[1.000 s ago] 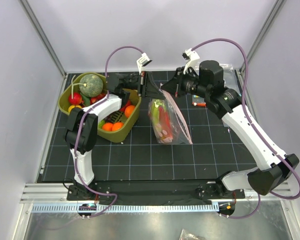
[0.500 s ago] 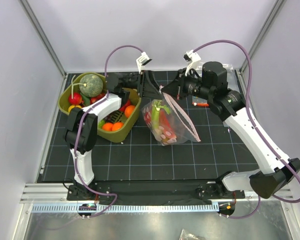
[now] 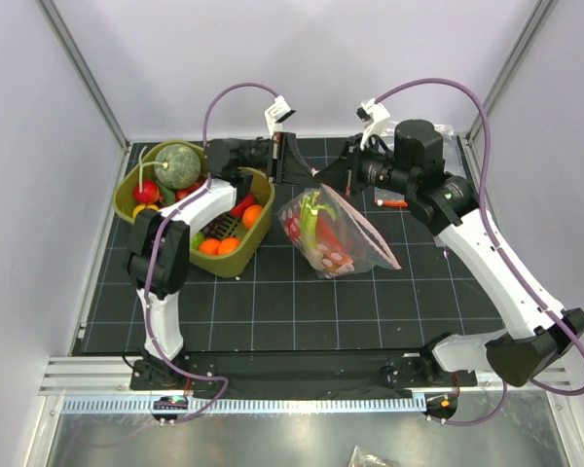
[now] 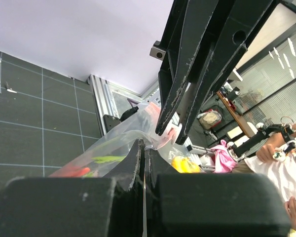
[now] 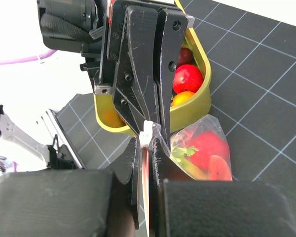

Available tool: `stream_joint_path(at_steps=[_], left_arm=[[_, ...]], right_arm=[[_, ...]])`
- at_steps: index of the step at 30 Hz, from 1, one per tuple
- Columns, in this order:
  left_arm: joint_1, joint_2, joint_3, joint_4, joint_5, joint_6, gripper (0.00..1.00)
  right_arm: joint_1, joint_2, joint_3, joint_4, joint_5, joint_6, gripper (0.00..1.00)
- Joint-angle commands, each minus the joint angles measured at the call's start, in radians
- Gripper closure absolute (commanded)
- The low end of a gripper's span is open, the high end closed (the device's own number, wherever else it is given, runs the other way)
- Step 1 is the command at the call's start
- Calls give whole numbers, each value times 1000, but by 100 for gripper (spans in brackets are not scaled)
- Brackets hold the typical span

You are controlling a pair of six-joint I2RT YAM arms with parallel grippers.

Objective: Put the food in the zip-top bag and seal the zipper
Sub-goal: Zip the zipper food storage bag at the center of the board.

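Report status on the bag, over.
Left gripper shut on zip-top bag mouth. Right gripper shut on same edge, tips nearly meeting. Food inside bag. Nothing blocking; olive bin stands left of it.

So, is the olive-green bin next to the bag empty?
No, in the top view the olive-green bin holds toy oranges, red fruits and a green squash.

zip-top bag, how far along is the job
Done: food sits inside the zip-top bag. In hand: left gripper and right gripper both pinch its mouth at one end of the zipper. Remaining: pressing the strip closed along its length; whether any is sealed cannot be told.
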Motion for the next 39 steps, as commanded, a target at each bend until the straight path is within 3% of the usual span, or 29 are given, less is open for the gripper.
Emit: stream_joint_path(at_steps=[1, 8, 16, 22, 34, 35, 36, 38, 39], left_arm=[[38, -7, 22, 224, -62, -21, 100], [105, -18, -16, 239, -76, -35, 100], [139, -2, -21, 238, -70, -32, 100], [199, 30, -18, 236, -102, -52, 100], [208, 59, 22, 238, -84, -64, 100], [207, 59, 24, 238, -84, -65, 100], [208, 59, 22, 238, -84, -65, 100], [207, 57, 19, 238, -82, -65, 100], [203, 56, 18, 238, -81, -65, 100]], right_arm=[[3, -48, -5, -43, -8, -51, 99], [3, -135, -117, -129, 39, -129, 99], [3, -195, -135, -271, 72, -212, 99], [3, -262, -147, -365, 78, -198, 99], [3, -424, -190, -577, 114, -167, 99], [3, -430, -190, -575, 118, -167, 94], [3, -427, -190, -569, 121, -167, 78], [3, -413, -189, -519, 131, -169, 59], [3, -387, -186, -465, 137, -171, 46]])
